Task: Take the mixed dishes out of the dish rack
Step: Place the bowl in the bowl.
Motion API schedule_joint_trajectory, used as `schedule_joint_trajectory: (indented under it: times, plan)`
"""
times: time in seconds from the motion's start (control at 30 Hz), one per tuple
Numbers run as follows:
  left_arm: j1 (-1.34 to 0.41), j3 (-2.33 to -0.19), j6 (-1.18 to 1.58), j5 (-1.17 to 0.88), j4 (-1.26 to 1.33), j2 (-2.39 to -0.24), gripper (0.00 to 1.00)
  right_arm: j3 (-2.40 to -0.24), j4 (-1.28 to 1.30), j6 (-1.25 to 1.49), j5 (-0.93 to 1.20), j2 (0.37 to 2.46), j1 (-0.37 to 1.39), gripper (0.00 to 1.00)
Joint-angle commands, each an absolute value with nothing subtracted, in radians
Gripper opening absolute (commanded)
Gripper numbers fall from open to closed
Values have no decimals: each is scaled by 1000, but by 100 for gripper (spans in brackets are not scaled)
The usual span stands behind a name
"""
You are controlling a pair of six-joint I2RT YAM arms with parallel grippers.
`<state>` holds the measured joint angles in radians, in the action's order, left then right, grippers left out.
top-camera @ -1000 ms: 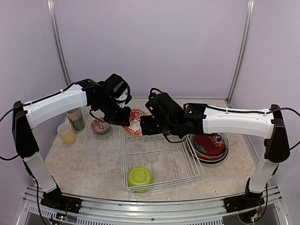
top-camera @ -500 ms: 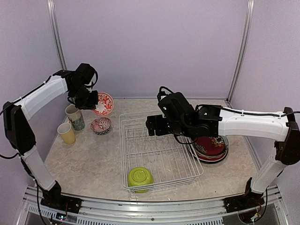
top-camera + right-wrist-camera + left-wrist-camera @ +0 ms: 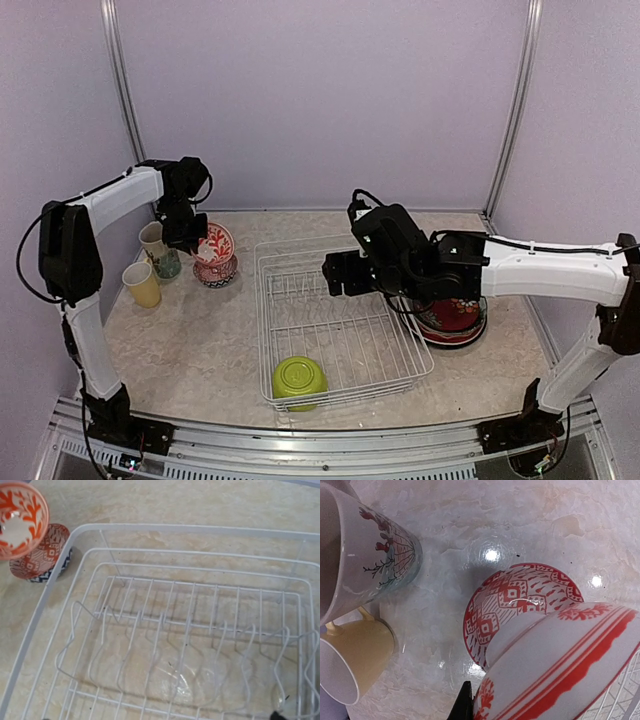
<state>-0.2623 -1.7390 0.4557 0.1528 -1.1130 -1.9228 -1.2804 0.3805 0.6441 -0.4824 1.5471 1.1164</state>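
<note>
The white wire dish rack [image 3: 268, 300] holds only a lime green bowl [image 3: 299, 378] at its near left corner; its plate slots [image 3: 165, 645] stand bare. My left gripper [image 3: 192, 237] is shut on the rim of a red-and-white bowl [image 3: 560, 660], one finger [image 3: 464, 706] showing against its outside. It hangs tilted just above a red patterned bowl [image 3: 512, 594] on the table. My right gripper [image 3: 335, 275] hovers open over the rack's back half with nothing in it. A cream-teal mug [image 3: 160, 250] and a yellow cup [image 3: 142, 284] stand at the left.
A stack of plates, red floral on top [image 3: 448, 308], lies right of the rack under my right forearm. The mug [image 3: 367, 562] and yellow cup [image 3: 355, 662] stand close beside the left gripper. The booth's walls and posts close in the back and sides.
My left arm has carried the red-and-white bowl from the rack's back edge leftward to above the patterned bowl. My right gripper opened wider and drew back to the right.
</note>
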Motion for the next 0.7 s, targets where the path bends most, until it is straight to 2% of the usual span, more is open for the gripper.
schedule_joint_trajectory:
  times: [0.0, 0.47, 0.67]
  plan:
    - [-259, -1789, 456, 132, -1142, -1958, 6, -1248, 365, 645, -514, 1502, 1117, 92]
    - [-256, -1830, 454, 122, -1167, -2053, 11, -1200, 338, 662, -520, 1477, 1116, 92]
    - [-250, -1843, 454, 109, -1175, -2068, 20, -1203, 344, 659, -508, 1481, 1117, 92]
